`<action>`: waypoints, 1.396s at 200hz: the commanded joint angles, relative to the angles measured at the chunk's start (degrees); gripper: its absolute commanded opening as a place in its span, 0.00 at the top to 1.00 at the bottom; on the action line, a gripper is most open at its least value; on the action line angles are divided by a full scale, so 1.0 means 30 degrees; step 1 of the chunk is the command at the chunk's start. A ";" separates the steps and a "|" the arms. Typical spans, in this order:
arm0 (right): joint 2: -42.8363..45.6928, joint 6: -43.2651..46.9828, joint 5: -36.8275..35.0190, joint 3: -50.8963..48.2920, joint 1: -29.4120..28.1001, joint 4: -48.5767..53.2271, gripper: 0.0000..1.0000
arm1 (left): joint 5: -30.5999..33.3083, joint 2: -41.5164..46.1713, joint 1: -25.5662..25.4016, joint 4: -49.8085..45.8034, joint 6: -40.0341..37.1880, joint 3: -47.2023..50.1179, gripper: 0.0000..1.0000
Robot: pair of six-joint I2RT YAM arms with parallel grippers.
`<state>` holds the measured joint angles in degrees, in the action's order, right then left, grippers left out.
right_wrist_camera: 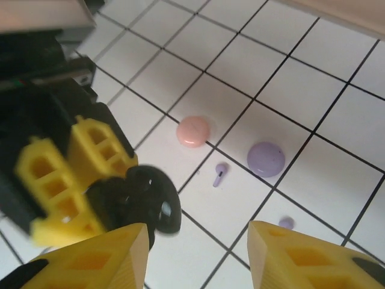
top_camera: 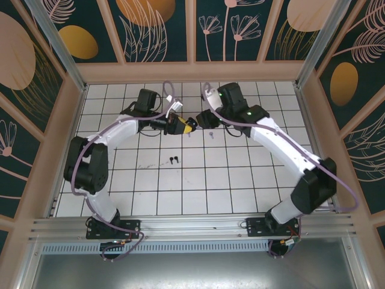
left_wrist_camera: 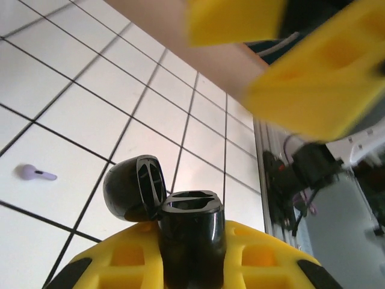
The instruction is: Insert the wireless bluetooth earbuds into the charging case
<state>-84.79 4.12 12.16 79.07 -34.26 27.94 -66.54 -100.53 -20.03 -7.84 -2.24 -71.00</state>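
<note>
Left gripper (right_wrist_camera: 108,191) - yellow fingers clamped on the black charging case (left_wrist_camera: 192,223). The case sits upright between them, and its hinged lid (left_wrist_camera: 135,186) is swung open to the side. The case interior is dark, so its contents cannot be made out.

Right gripper (right_wrist_camera: 197,241) - jaws apart with nothing between the two yellow fingers. It faces the left gripper closely, the open case just ahead of its left finger. In the top view both grippers meet over the middle of the far half of the white tiled table (top_camera: 252,192).

Earbuds lie loose on the tiles, outside the case:
- The lilac earbud (right_wrist_camera: 219,174) lies flat just beyond the right gripper's open gap. It sits between the black case and the lilac round case (right_wrist_camera: 266,159), touching neither, and also shows in the left wrist view (left_wrist_camera: 36,173).
- The second lilac earbud (right_wrist_camera: 286,223) is just beside the right finger's tip and partly cut off.
- The first black earbud (top_camera: 170,160) and second black earbud (top_camera: 176,159) lie side by side. They are nearer the arm bases, well apart from both grippers.

Other items: the pink round case (right_wrist_camera: 193,131) is closed and lies near the lilac round case, which is also closed. A grid line runs between them.
</note>
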 commanded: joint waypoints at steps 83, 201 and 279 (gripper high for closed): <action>0.0097 -0.9284 -0.1303 -0.4860 -0.3760 -0.3072 0.54 | 1.1124 0.9132 0.1288 1.6729 0.6916 0.8412 1.00; -1.0098 -1.4000 -0.5101 0.3749 -0.7563 0.2194 0.61 | 2.1180 1.4144 0.1296 1.7343 0.8717 1.2753 1.00; -1.3368 -1.3940 -0.6133 0.6948 -0.8268 0.4108 0.64 | 2.2789 1.5710 0.1287 1.7393 0.8372 1.3575 1.00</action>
<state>-123.00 -36.82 -4.32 96.71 -58.37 36.16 0.10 -54.74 -15.92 41.56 23.03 -30.68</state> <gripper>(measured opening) 0.360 0.196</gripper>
